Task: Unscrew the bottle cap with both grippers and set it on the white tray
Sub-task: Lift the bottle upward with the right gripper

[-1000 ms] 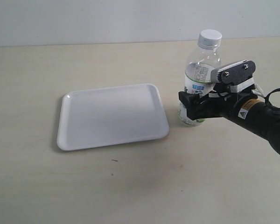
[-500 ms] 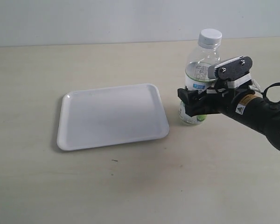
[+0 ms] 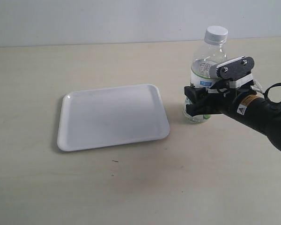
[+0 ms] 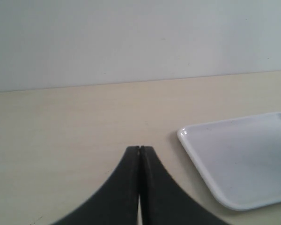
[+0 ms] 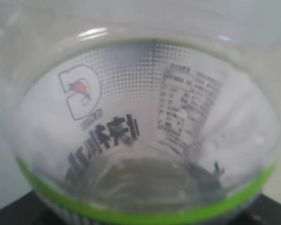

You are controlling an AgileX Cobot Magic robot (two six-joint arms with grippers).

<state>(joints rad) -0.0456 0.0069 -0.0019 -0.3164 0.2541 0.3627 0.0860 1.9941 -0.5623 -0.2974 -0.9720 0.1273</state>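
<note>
The clear bottle (image 3: 203, 70) stands on the table to the right of the white tray (image 3: 112, 117), leaning slightly, with the white bottle cap (image 3: 216, 33) on its neck. My right gripper (image 3: 196, 102) reaches in from the right and is shut on the bottle's lower body at the label. Up close, the bottle (image 5: 140, 117) fills the right wrist view with its white label and green band. My left gripper (image 4: 139, 150) is shut with nothing in it, high over bare table, with a corner of the white tray (image 4: 243, 164) beside it. It is out of the exterior view.
Beige tabletop (image 3: 131, 187) runs all round the tray and bottle, up to a pale wall (image 3: 107, 18) at the back. The right arm (image 3: 267, 119) stretches in from the right edge.
The right gripper's jaws have narrowed onto the bottle. The bottle has shifted a little to the right and now leans. The left gripper has stayed shut.
</note>
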